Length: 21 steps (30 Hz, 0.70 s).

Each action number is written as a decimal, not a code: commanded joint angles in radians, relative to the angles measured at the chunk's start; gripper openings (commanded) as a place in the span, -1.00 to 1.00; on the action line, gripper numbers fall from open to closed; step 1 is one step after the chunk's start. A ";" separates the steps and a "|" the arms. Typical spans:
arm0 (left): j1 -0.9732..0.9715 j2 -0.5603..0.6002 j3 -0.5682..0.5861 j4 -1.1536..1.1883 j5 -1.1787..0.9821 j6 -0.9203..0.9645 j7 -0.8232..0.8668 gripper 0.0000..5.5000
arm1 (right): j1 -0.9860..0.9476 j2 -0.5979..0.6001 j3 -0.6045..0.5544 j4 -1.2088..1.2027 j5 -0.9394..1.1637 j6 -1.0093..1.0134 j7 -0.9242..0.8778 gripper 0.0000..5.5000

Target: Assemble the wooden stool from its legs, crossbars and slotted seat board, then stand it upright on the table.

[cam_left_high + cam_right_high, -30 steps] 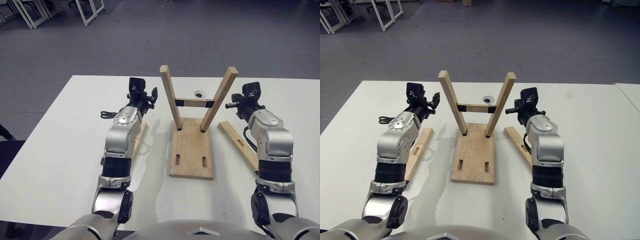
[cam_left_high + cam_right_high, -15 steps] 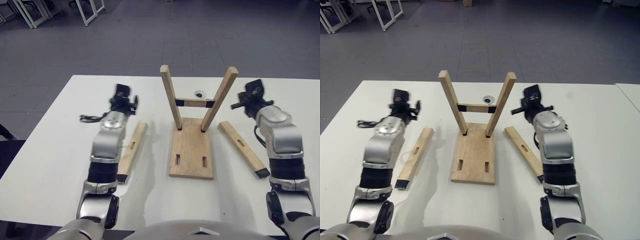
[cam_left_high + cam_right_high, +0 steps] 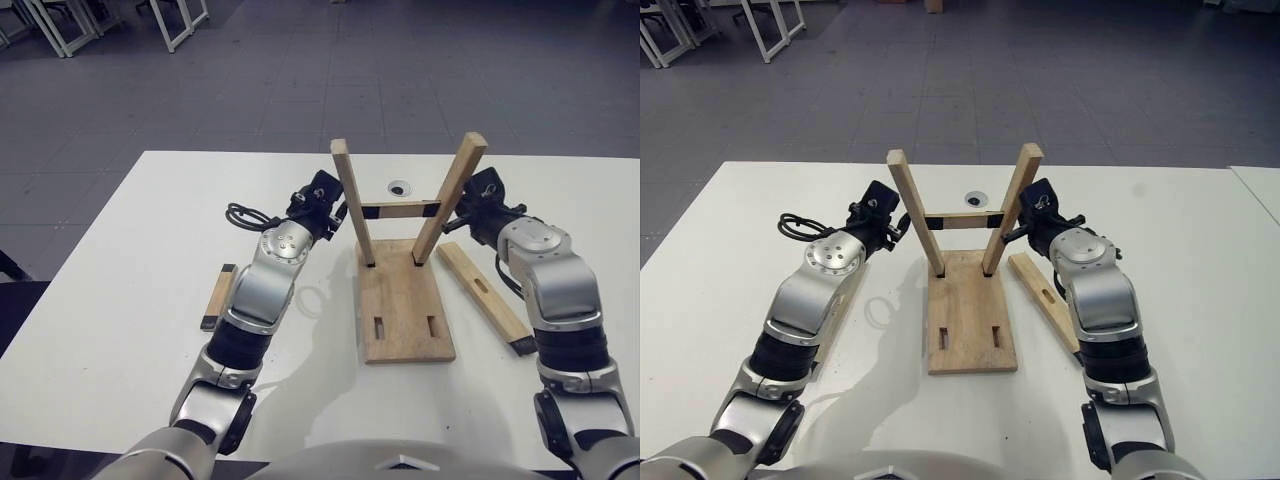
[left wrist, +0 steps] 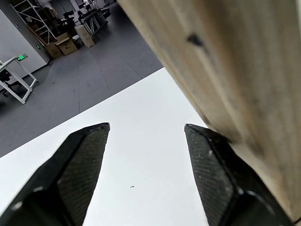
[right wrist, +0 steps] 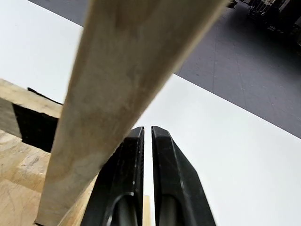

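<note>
1. The table (image 3: 120,260) lies under both sets of jaws and carries every part.
2. The seat board (image 3: 405,320) lies flat on it, between the two sets of jaws and reaching back toward the robot from them. Its long axis runs away from the robot.
3. The left standing leg (image 3: 353,200) rises from a far slot and leans outward. The left jaws are spread apart beside it. In the wrist view the leg sits just outside one finger (image 4: 216,179), not in the gap, so I judge a small sideways shift is needed before closing.
4. The right standing leg (image 3: 448,195) leans the other way. The right jaws are pressed together with nothing between them, close against its outer side; whether they touch it I cannot tell.
5. One loose leg (image 3: 485,295) lies flat below and behind the right jaws, and the other loose leg (image 3: 216,297) lies well behind the left jaws, partly under that arm.
6. The crossbar (image 3: 400,210) links the standing legs level with both jaws.
7. The two empty slots (image 3: 381,326) are on the board's near end.
</note>
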 commanded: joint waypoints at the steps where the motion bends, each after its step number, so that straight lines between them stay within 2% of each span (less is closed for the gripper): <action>1: 0.029 0.026 0.071 -0.024 -0.026 0.002 -0.025 0.09 | -0.003 -0.002 0.017 0.000 0.031 -0.032 0.046 -0.90; 7: 0.025 0.079 0.235 0.007 -0.047 -0.034 -0.010 0.09 | 0.043 -0.095 -0.016 0.036 0.016 -0.042 0.071 -0.90; 10: -0.040 0.101 0.332 0.035 -0.059 -0.076 0.019 0.09 | 0.094 -0.157 0.027 0.003 0.042 -0.007 0.149 -0.90; 15: -0.346 0.049 0.515 0.048 -0.227 -0.041 0.042 0.09 | 0.198 -0.304 0.145 -0.051 0.079 -0.013 0.344 -0.90; 18: -0.496 -0.014 0.569 0.076 -0.336 0.019 0.065 0.09 | 0.222 -0.339 0.193 -0.059 0.079 -0.041 0.399 -0.90; 21: -0.530 -0.083 0.575 0.099 -0.408 0.087 0.086 0.09 | 0.232 -0.345 0.236 -0.042 0.066 -0.080 0.420 -0.90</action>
